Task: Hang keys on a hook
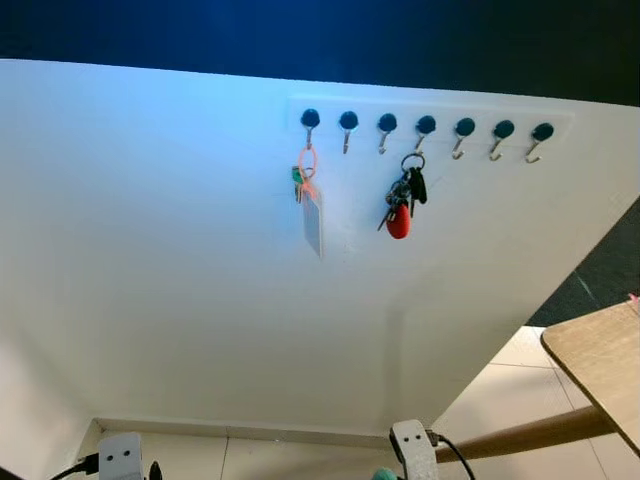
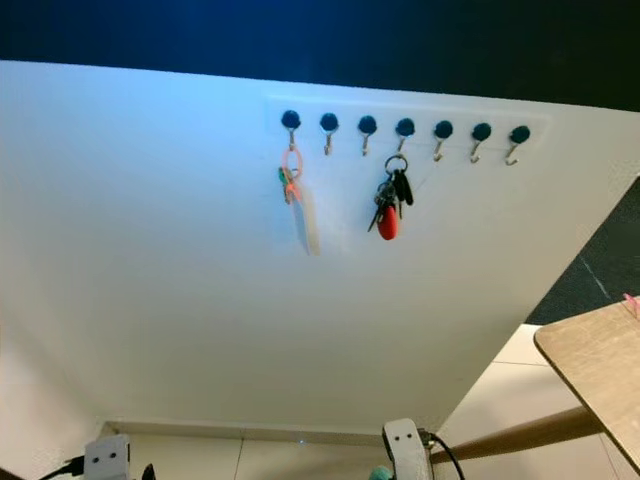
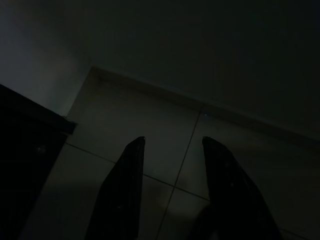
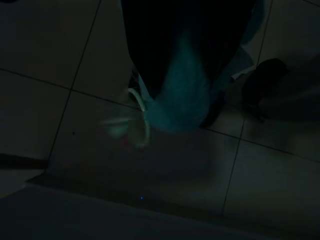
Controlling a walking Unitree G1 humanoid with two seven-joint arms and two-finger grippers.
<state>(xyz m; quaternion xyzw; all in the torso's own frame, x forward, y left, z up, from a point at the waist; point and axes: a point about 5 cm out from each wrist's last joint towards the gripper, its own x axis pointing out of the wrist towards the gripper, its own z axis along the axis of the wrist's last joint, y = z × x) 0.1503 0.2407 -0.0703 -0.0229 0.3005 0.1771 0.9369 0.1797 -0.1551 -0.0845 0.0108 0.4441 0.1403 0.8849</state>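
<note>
Row of hooks (image 1: 426, 126) high on white wall (image 1: 180, 280). Orange ring with card (image 1: 310, 200) hangs on first hook from left; key bunch with red fob (image 1: 402, 200) on fourth; rest bare.

Left gripper (image 3: 172, 150) low, well below hooks, over floor tiles (image 3: 150, 125); fingers apart, nothing between.

Right gripper low too; finger state: cannot tell. Teal fuzzy fob (image 4: 182, 95) with pale ring (image 4: 140, 112) dangles there, likely keys to hang.

Risk: long upward reach; swinging ring may miss hook, or knock hung bunch off.
</note>
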